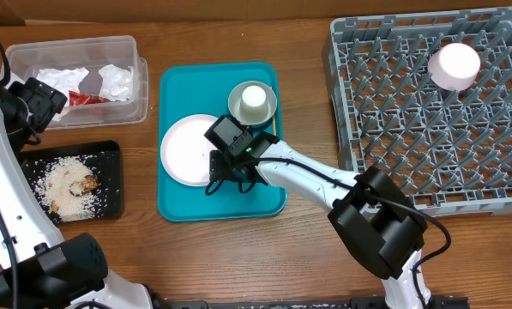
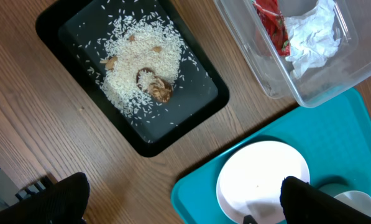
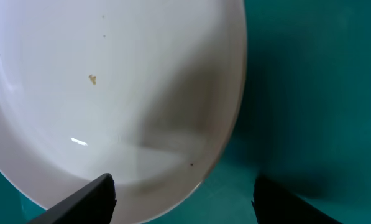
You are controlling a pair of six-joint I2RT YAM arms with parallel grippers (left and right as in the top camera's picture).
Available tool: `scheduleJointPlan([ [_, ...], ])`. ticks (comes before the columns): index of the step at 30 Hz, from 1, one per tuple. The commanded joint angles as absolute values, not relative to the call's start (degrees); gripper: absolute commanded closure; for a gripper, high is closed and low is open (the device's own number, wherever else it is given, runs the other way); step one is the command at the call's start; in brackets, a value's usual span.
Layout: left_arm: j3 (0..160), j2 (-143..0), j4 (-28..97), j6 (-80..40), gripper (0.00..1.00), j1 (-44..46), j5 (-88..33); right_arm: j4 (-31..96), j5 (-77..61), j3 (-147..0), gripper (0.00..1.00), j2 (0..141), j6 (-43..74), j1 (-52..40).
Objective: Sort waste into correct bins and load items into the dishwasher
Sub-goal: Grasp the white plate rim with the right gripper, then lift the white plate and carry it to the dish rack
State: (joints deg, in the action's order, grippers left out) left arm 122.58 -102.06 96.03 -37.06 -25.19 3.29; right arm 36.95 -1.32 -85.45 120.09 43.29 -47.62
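A white plate (image 1: 187, 148) lies on the teal tray (image 1: 174, 202), and my right gripper (image 1: 224, 163) hangs low over its right edge. In the right wrist view the gripper (image 3: 185, 200) stands open astride the plate (image 3: 110, 93) rim, one finger over the plate, the other over teal. Behind it a grey-rimmed bowl (image 1: 235, 101) holds a small white cup (image 1: 254, 97). My left gripper (image 2: 185, 205) is open and empty above the table's left side. The clear tub (image 1: 135, 81) holds crumpled napkins (image 1: 114, 79) and a red scrap (image 1: 88, 98). Rice and brown bits (image 1: 67, 182) lie in the black tray (image 1: 110, 154).
The grey dish rack (image 1: 367, 129) fills the right side, with a pale round dish (image 1: 454, 66) on its pegs at the back. Bare wood runs between the teal tray and the rack. My right arm (image 1: 307, 172) stretches across from the front right.
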Motion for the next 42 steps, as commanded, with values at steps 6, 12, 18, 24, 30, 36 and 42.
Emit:
scheduleJointPlan([
  [6, 122.32, -102.32, 95.94, -36.38, 0.0, -25.47, 4.01, 36.36, 2.0, -85.82, 0.52, 120.57, 49.76, -47.62],
  [12, 122.32, -102.32, 95.94, -36.4, 0.0, -25.47, 4.01, 36.34, 2.55, -85.82, 0.53, 120.68, 51.31, -47.64],
  [18, 122.32, -102.32, 95.94, -36.4, 0.0, -25.47, 3.99, 36.32, 2.94, -85.8, 0.53, 121.75, 54.06, -47.64],
  [24, 122.32, -102.32, 95.94, -36.38, 0.0, -25.47, 4.01, 36.67, 3.81, -85.8, 0.54, 122.34, 54.04, -47.66],
  [30, 122.32, -102.32, 95.94, -36.4, 0.0, -25.47, 4.01, 37.08, 3.77, -85.91, 0.79, 122.32, 54.04, -47.66],
  [36, 122.32, -102.32, 95.94, -36.4, 0.0, -25.5, 4.01, 41.45, 3.55, -87.72, 0.95, 121.93, 54.04, -47.31],
  [42, 122.32, -102.32, 95.94, -36.38, 0.0, -25.47, 4.01, 49.56, 1.21, -92.2, 0.96, 119.61, 52.23, -45.56],
])
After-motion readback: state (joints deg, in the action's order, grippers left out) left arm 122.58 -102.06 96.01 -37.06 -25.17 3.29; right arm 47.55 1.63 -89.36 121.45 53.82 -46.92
